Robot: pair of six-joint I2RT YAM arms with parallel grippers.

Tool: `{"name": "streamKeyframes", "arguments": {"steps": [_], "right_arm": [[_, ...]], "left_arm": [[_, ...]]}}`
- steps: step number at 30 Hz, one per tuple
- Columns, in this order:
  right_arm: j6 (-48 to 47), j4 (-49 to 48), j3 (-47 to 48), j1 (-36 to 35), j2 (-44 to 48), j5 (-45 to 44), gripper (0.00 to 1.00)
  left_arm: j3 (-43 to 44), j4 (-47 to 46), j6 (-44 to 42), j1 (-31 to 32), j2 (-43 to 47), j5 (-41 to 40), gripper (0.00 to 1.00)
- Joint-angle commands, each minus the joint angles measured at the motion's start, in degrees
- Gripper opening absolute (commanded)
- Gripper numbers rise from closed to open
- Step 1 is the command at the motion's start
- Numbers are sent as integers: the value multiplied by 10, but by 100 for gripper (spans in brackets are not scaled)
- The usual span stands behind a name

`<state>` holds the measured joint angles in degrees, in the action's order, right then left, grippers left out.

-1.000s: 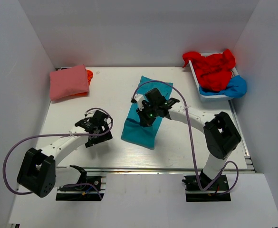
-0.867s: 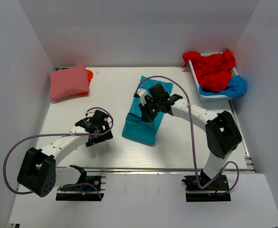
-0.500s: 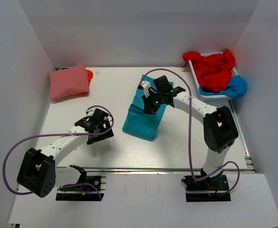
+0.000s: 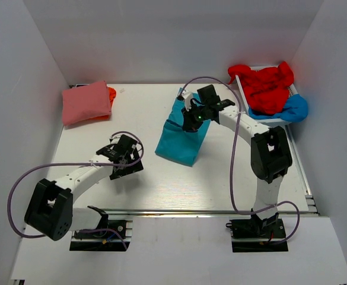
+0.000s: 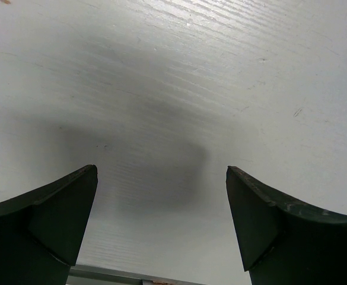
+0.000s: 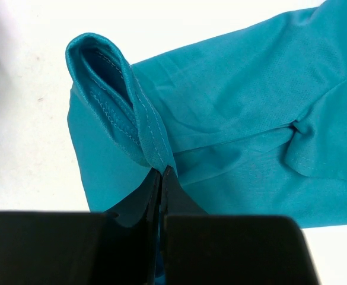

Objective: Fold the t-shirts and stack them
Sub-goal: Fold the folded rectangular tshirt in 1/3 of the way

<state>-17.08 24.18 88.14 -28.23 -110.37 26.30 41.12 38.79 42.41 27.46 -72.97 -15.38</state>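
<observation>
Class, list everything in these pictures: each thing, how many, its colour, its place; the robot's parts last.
Teal shirt: 1, teal, middle of table.
Pink shirt: 1, pink, folded, far left corner, on the orange one.
Orange shirt: 1, orange, under the pink one.
Red shirts: number unclear, red, heaped in tray.
Blue shirt: 1, bright blue, draped over tray's near right edge.
Tray: 1, white, far right corner.
Table: 1, white.
Left gripper: 1, black, open, empty, over bare table.
Right gripper: 1, black, shut on the teal hem.

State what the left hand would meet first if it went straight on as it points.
Most likely the table: the open left hand points down at it with nothing between, though depth is unclear.
</observation>
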Motion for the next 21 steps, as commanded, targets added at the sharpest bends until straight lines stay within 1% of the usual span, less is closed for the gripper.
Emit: {"name": "streamKeyframes", "arguments": {"steps": [1,3,11,12,13,14,16,17,18,19,20,21], "right_arm": [[-15,-4,39,12,-21,21,0],[-17,-12,53,17,-30,9,0],[-9,-21,108,36,-113,-34,0],[-7,-26,113,39,-118,-47,6],[-8,-33,123,38,-122,-54,17],[-2,-41,125,41,-136,-62,23],[-2,-45,147,41,-142,-99,41],[8,-60,150,42,-143,-114,46],[10,-72,157,41,-141,-160,50],[13,-77,161,43,-138,-176,90],[26,-85,162,41,-130,-206,90],[25,-103,159,42,-118,-217,90]], "left_arm": [[18,-18,-4,-2,-2,8,100],[18,-18,-4,-2,-9,13,100],[30,-29,-9,-2,-41,24,100],[30,-34,-15,-2,-47,29,100],[35,-35,-15,-2,-53,29,100],[35,-35,-15,-2,-53,35,100],[41,-35,-15,-2,-60,35,100],[41,-35,-15,-2,-60,35,100],[41,-35,-20,-2,-60,41,100],[41,-40,-20,-2,-60,41,100],[41,-40,-20,-2,-60,41,100],[41,-40,-20,-2,-60,41,100]]}}
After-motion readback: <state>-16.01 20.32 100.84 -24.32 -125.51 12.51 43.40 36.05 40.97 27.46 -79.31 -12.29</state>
